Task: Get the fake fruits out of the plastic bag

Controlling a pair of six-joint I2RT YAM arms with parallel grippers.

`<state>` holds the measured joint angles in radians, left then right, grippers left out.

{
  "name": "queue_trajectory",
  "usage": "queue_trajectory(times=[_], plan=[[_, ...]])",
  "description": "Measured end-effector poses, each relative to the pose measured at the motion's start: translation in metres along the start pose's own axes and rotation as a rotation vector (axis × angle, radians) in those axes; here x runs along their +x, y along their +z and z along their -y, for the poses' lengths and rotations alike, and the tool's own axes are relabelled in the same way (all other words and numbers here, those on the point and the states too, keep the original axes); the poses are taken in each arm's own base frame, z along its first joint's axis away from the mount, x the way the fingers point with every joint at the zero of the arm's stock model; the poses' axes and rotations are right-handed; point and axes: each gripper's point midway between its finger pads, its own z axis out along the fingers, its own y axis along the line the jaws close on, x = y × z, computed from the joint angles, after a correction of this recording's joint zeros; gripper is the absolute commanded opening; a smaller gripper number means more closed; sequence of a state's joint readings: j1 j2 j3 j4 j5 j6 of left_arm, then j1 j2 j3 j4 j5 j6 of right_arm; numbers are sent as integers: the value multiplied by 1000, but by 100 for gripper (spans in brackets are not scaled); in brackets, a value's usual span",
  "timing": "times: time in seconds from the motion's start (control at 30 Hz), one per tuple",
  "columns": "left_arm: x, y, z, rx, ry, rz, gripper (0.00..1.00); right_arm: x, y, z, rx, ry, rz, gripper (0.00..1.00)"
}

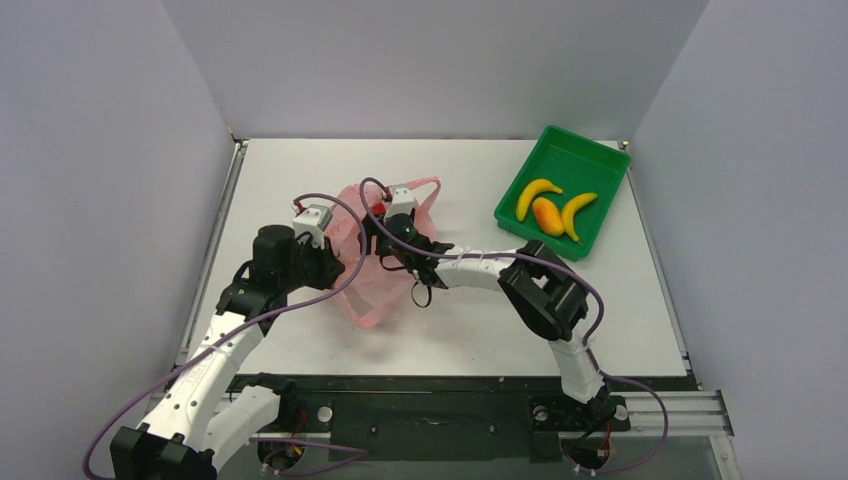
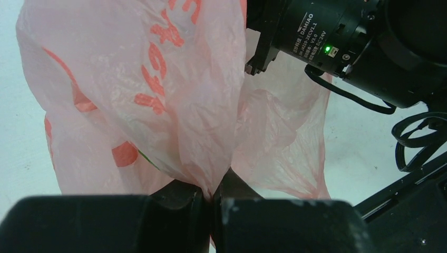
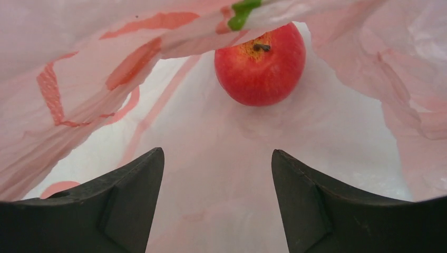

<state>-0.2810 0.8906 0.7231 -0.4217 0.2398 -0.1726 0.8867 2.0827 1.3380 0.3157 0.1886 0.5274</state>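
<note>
The pink plastic bag (image 1: 368,295) lies at the table's middle. My left gripper (image 1: 340,262) is shut on a fold of the bag (image 2: 158,105), pinched between its jaws (image 2: 213,197). My right gripper (image 1: 383,245) reaches inside the bag, open and empty (image 3: 216,158). A red fake apple (image 3: 261,66) lies on the bag's floor (image 3: 342,132) just ahead of the open fingers, apart from them. Two yellow bananas (image 1: 535,195) (image 1: 577,212) and the orange mango-like piece (image 1: 547,216) lie in the green tray.
The green tray (image 1: 590,165) stands at the table's back right. My right arm's black wrist (image 2: 337,37) and its cables hang close over the bag, beside my left gripper. White walls close in the table's left, back and right.
</note>
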Motion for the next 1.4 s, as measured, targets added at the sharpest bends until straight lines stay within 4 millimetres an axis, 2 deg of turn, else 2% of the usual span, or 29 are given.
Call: queue_trajectory(times=[0.07,0.17,0.3,0.43,0.57,0.7,0.93,1.0,1.07,1.17,1.27,1.4], plan=[[0,0,0,0,1,0,0,-6,0,-7,-18,22,25,74],[0,0,1,2,2,-2,0,-15,2,-4,-3,56,54,75],[1,0,3,9,7,-4,0,-42,14,-3,27,118,127,75],[3,1,6,19,14,-10,0,-61,26,-5,47,173,187,79],[4,2,12,34,25,-16,0,-62,39,-2,68,211,205,81],[6,2,16,46,33,-20,0,-50,53,-1,80,246,197,82],[7,2,20,58,41,-24,0,-34,93,-7,94,313,179,83],[7,2,21,61,44,-25,0,-33,106,-13,89,336,176,80],[7,2,21,61,45,-26,0,-32,116,-17,88,356,171,70],[7,2,21,58,45,-25,0,-27,120,-17,93,386,160,59],[7,2,21,58,47,-26,0,-31,120,-19,90,392,166,37],[7,3,19,41,47,-25,0,-37,115,-18,72,382,167,15]])
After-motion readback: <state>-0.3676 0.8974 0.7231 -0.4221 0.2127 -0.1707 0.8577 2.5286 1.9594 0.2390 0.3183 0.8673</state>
